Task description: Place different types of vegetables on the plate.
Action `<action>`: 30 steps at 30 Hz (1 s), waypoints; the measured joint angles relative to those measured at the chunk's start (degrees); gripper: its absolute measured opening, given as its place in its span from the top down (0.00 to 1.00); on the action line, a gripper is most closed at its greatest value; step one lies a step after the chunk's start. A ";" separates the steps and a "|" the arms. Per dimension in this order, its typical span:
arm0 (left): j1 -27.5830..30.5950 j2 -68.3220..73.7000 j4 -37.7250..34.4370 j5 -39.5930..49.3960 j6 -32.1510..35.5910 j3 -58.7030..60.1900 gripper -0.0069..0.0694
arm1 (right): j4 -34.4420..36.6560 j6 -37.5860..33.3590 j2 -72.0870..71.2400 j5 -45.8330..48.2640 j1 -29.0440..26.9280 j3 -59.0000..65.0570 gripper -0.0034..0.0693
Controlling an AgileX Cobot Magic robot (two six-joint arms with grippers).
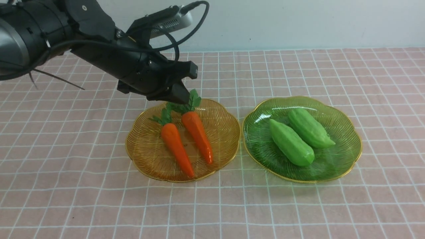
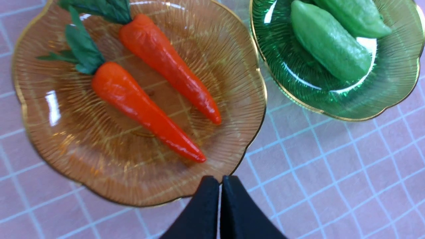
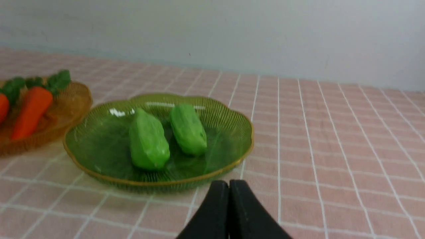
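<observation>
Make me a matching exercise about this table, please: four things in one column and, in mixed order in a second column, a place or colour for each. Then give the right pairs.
Column one
1. two carrots
2. two gourds
3. amber plate
4. tablecloth

Column two
a. pink with a white grid
b. lying in the green plate
c. holds the orange vegetables
d. orange, with green leafy tops

Right pairs: 1-d, 2-b, 3-c, 4-a
</observation>
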 joint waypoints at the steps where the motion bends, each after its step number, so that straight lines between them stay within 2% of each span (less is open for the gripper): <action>1: 0.00 -1.60 1.44 1.19 -0.05 0.00 0.91 | -0.42 0.00 0.00 0.05 0.00 0.00 0.97; 8: 0.00 -10.29 10.06 7.44 -2.37 0.00 0.91 | -1.79 0.00 0.00 0.12 -0.44 0.00 0.97; 14: 0.00 -17.51 15.30 8.40 -5.94 3.66 0.91 | -1.97 0.00 0.00 0.12 -2.53 0.00 0.97; 25: 0.00 -33.63 16.31 7.75 -7.40 20.25 0.91 | -2.14 0.00 0.00 0.17 -2.66 0.00 0.97; 30: 0.00 -44.08 16.20 2.27 -8.69 31.86 0.91 | -2.14 0.00 0.00 0.23 -2.66 0.00 0.97</action>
